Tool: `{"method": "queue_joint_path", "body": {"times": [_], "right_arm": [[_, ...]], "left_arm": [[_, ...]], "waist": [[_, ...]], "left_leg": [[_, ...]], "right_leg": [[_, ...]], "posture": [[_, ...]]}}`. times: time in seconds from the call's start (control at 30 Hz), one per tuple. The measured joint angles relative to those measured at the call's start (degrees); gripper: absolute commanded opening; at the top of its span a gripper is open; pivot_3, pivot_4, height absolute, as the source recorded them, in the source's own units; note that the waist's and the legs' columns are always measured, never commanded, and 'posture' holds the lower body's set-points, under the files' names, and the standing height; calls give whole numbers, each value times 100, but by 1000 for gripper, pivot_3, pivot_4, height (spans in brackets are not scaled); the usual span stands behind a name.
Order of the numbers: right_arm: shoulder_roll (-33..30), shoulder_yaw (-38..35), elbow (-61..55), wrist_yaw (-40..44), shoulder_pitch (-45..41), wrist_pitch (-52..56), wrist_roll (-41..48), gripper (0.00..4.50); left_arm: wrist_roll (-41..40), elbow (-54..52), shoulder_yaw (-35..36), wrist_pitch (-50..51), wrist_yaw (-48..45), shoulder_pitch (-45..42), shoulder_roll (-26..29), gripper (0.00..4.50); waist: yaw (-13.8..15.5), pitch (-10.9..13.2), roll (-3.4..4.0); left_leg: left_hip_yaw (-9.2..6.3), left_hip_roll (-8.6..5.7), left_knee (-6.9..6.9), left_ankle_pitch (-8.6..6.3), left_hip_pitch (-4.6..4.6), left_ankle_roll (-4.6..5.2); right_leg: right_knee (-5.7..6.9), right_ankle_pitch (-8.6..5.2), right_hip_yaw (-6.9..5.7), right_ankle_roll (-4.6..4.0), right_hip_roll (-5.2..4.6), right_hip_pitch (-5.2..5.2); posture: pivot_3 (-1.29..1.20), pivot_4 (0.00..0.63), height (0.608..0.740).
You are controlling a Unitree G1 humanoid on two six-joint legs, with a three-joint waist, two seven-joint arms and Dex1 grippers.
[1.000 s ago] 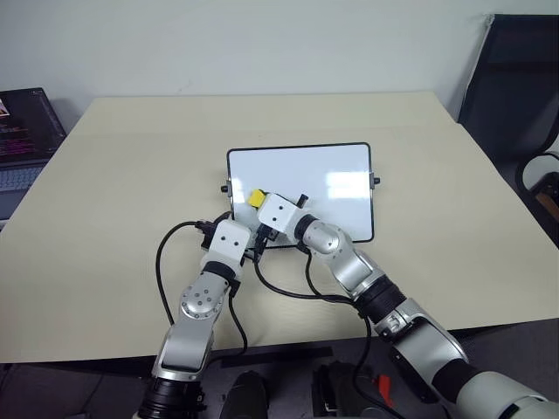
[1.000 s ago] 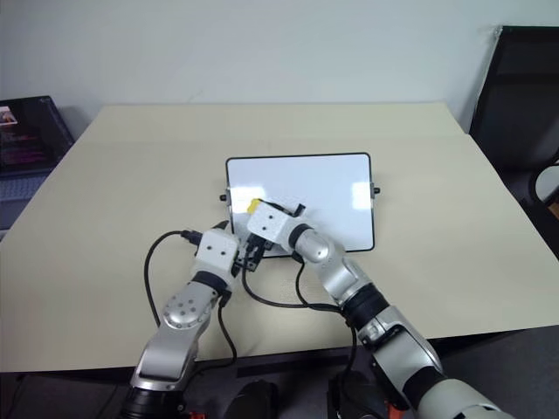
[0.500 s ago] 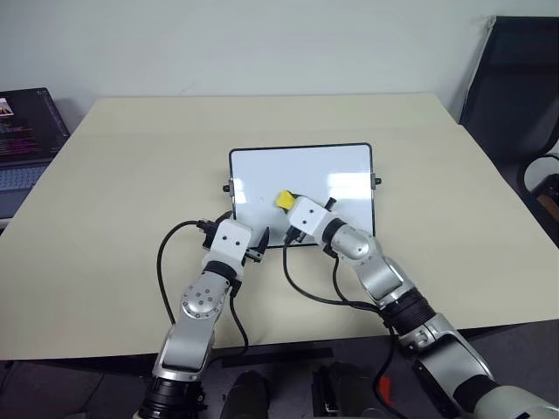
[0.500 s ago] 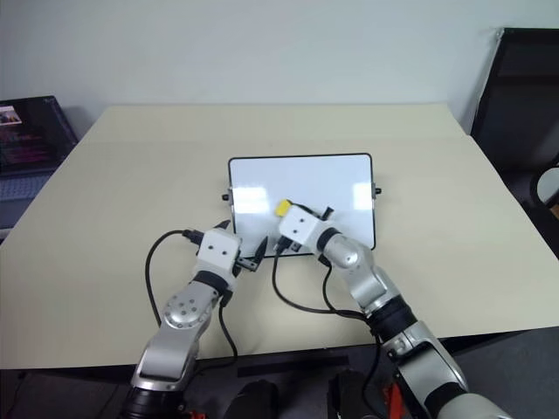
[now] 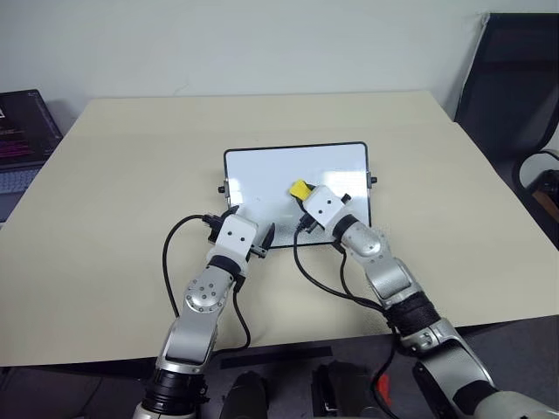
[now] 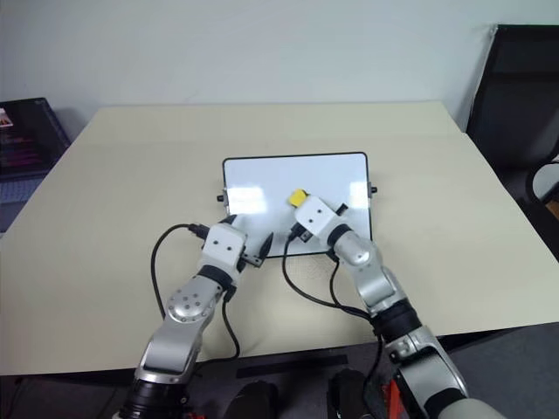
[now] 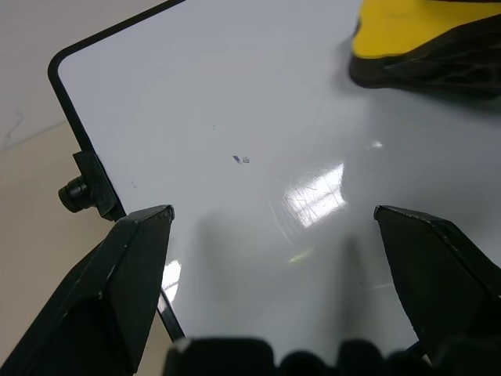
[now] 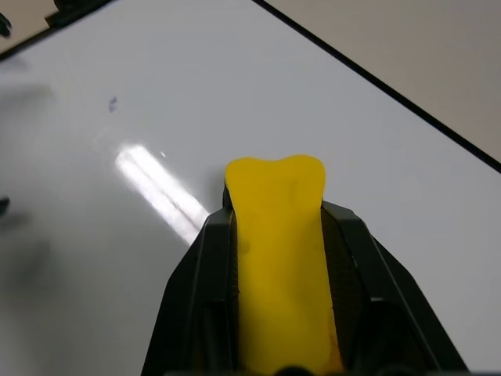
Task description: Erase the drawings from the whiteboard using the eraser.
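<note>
Standing up on the beige table (image 5: 131, 175), the whiteboard (image 5: 332, 166) has its long sides across the view, black frame all round, a small black knob (image 5: 223, 188) at the left short side and another at the right

Right gripper (image 8: 275, 184) is pinching the eraser (image 5: 299, 188), yellow block squeezed between the two black fingers (image 8: 196, 290), its tip sticking out past them. Eraser is over the middle of the board, a bit toward the lower edge; in the left wrist view its dark underside (image 7: 438, 66) is against the white surface

Left gripper (image 7: 274, 223) is spread wide, nothing between the fingers (image 7: 129, 258). It hovers at the board's lower-left corner, pointing across the board toward the eraser; can't tell if the fingertips touch the surface

Drawings: one tiny dark blue speck (image 7: 241, 160) is visible on the left part of the board, between the left knob and the eraser, well apart from the eraser. Same speck shows in the right wrist view (image 8: 113, 103). Rest of the visible board is plain white with light glare

Black cables loop from both wrists over the table's near side. Laptop (image 5: 22, 131) sits off the table's left edge, black chair (image 5: 515, 87) at far right
</note>
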Motion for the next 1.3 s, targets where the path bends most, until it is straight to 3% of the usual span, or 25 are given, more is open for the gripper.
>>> {"method": "queue_joint_path", "body": {"times": [0.27,0.5,1.0,1.3], "right_arm": [[502,465,847,-192,-587,-704,-228,1118],[407,681,1538,-567,-1152,-556,-897,1118],[-43,774,733,-163,-650,-356,-1110,1118],[14,776,581,42,-583,-178,-1086,1118]], "left_arm": [[14,-47,85,34,135,217,-15,4500],[64,-108,121,84,147,237,23,4500],[82,-142,147,128,143,17,41,4500],[80,-138,121,128,137,87,30,4500]], "waist": [[27,0,0],[26,0,0],[24,0,0],[19,0,0]], "left_leg": [[-2,-3,0,0,-6,0],[-3,-2,1,0,-4,0],[-3,-3,1,0,-3,0],[0,-2,2,0,5,0]], "right_leg": [[-7,0,0,0,-2,0],[-2,0,0,-1,-2,0],[-2,1,2,0,-2,1],[6,1,-1,-1,-1,3]], "posture": [[0,150,740],[0,150,740],[0,150,740],[0,150,740]]}}
